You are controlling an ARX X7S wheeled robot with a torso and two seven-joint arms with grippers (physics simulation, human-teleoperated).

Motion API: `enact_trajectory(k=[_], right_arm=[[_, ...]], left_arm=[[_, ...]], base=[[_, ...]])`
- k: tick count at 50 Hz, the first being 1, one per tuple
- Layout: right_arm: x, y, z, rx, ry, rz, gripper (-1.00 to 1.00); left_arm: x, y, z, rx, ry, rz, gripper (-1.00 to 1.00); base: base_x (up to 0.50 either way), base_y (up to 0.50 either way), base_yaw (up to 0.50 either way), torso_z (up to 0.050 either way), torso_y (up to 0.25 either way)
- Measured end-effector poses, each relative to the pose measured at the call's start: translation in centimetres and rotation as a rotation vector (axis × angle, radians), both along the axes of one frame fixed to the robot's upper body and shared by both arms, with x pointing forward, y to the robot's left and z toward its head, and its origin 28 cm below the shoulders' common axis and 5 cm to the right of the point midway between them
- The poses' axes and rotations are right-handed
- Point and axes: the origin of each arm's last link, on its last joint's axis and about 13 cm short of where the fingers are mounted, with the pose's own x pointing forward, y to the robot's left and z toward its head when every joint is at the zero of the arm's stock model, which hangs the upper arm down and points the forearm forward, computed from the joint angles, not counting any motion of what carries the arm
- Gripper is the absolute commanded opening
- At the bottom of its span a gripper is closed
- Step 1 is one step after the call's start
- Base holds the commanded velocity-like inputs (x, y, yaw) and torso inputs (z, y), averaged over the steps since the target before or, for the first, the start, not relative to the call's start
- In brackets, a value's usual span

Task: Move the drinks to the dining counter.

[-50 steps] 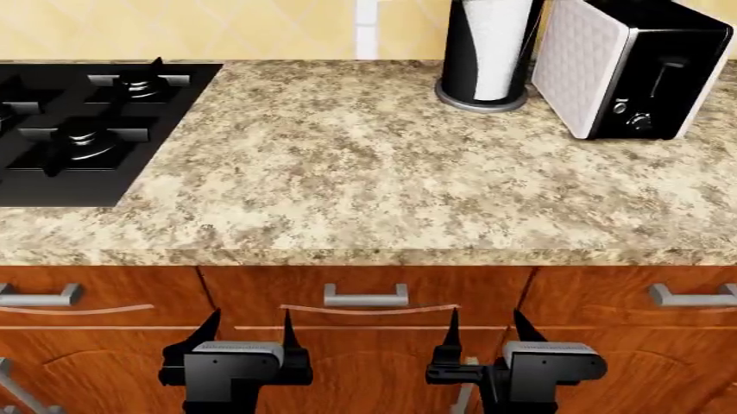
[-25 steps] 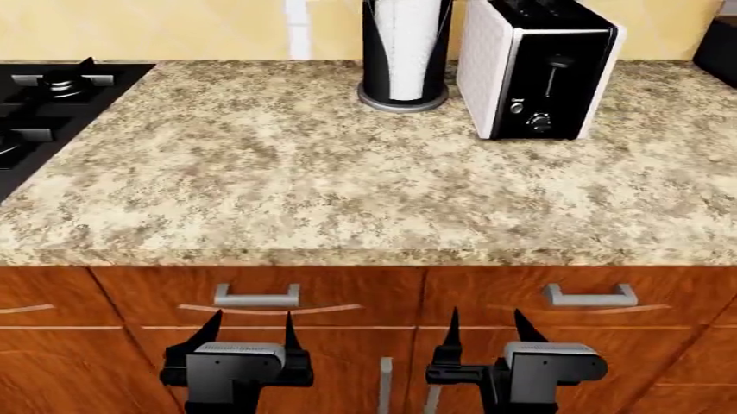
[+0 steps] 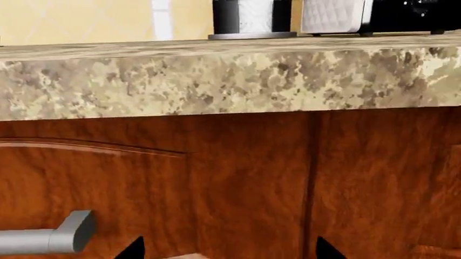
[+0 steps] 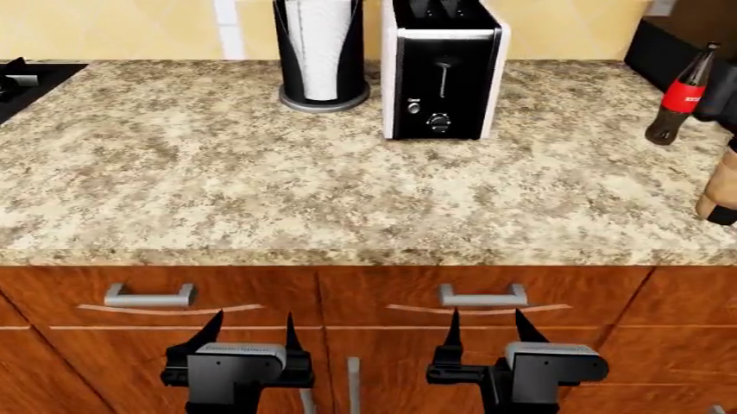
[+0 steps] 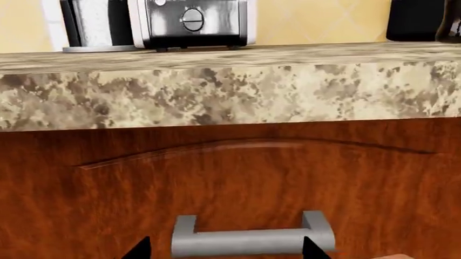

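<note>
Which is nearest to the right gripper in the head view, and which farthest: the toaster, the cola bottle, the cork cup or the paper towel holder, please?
From the right gripper:
1. Cork cup, at the counter's far right edge, partly cut off.
2. Toaster, at the back, ahead of the gripper.
3. Cola bottle, back right; too close to the toaster to separate.
4. Paper towel holder, back left of the toaster.

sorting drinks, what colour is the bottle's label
Red, on the dark bottle; head view shows it best.
</note>
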Motion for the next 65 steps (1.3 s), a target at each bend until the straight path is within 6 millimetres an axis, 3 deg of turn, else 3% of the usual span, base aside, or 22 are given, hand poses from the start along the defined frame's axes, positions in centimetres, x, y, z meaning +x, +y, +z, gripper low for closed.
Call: enact_trajectory(k=[46, 53, 65], right_arm=[[-0.2, -0.2, 0.5, -0.013, -0.006, 0.007, 1.0], [-0.6, -1.1, 4.5, -0.058, -0.063, 0.024, 1.0], [-0.2, -2.3, 15.4, -0.104, -0.182, 0.062, 1.0]], left_arm=[[-0.1, 0.2, 0.6, -0.011, -0.008, 0.002, 1.0], [0.8, 1.4, 5.5, -0.031, -0.093, 0.019, 1.0], [2.8, 3.4, 17.6, 0.01, -0.296, 0.019, 1.0]], base=[[0.0, -0.5, 0.0, 0.0, 0.0], [0.0, -0.17, 0.0, 0.0, 0.0], [0.0, 0.0, 0.0, 0.0, 0.0]])
